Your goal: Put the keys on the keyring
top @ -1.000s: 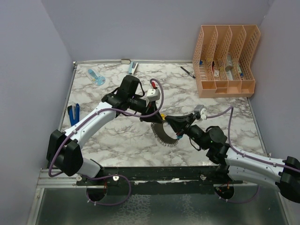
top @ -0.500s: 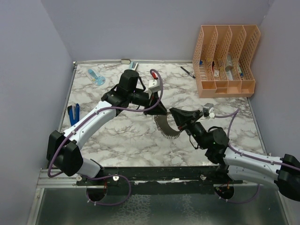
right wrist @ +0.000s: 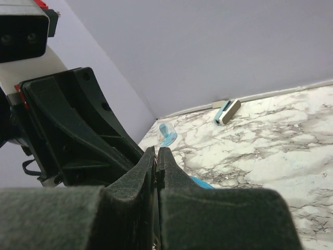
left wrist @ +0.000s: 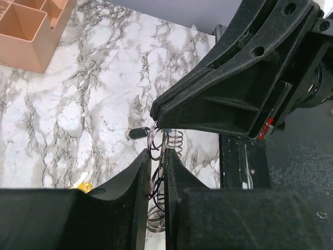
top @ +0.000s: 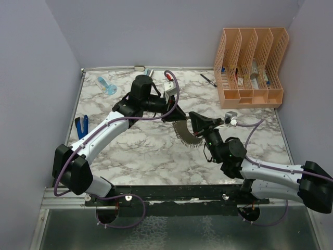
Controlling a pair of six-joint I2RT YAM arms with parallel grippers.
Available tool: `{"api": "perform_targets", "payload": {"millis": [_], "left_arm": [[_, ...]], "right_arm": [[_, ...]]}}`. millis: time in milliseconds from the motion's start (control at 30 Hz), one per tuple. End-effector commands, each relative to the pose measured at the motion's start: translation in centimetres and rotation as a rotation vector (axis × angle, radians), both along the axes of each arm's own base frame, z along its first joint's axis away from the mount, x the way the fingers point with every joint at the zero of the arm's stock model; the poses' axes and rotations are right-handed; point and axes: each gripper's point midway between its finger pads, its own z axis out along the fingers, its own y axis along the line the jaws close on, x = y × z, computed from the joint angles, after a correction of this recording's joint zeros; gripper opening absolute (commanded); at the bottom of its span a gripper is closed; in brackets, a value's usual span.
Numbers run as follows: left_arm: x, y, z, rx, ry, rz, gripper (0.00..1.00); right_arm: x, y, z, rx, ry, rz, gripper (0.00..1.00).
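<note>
1. Left claw (left wrist: 157, 159) stands narrow, its two fingers closed on the wire coils of the keyring (left wrist: 155, 139), which run up through the slit between them.
2. Right claw (left wrist: 156, 113) is fully closed. Its tip meets the top of the same coil from the upper right of the left wrist view; whether it pinches a wire I cannot tell.
3. Seen from above, the ribbed gray ring sits under the two meeting claws, just above the centre of the frame, over the marble table (top: 130, 151).
4. The black key (left wrist: 138, 133) lies on the marble just left of the coil. The yellow key (left wrist: 83, 185) peeks over the left finger at the lower left of that view.
5. The peach organizer (top: 252, 67) stands at the upper right, with a black pen (top: 208, 79) just left of it. A blue-handled tool (top: 81, 126) lies at the left edge and a light-blue piece (top: 106, 85) at the upper left. All are well apart from the claws.
6. In the right wrist view the left claw's black body fills the left side and hides the ring.
7. Print on the organizer's contents is too small to read.
8. Against a second ago, both claws and the ring sit higher in the overhead frame, and the right arm's elbow has swung leftward.
</note>
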Motion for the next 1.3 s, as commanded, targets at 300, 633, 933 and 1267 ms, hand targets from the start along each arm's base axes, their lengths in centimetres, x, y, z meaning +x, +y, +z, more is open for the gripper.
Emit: {"api": "perform_targets", "payload": {"millis": [300, 633, 933, 1267], "left_arm": [[2.0, -0.6, 2.6, -0.097, 0.006, 0.088, 0.00], [3.2, -0.6, 1.9, -0.117, 0.037, 0.126, 0.00], [2.1, 0.1, 1.2, -0.185, 0.165, 0.023, 0.00], [1.3, 0.9, 1.7, -0.138, 0.048, -0.006, 0.00]], "right_arm": [[1.0, -1.8, 1.5, 0.173, 0.050, -0.224, 0.01], [0.5, -1.6, 3.8, 0.242, -0.019, -0.257, 0.01], [-0.3, -2.5, 6.6, 0.226, -0.122, -0.261, 0.01], [-1.0, 0.7, 9.4, -0.077, -0.141, -0.133, 0.04]]}}
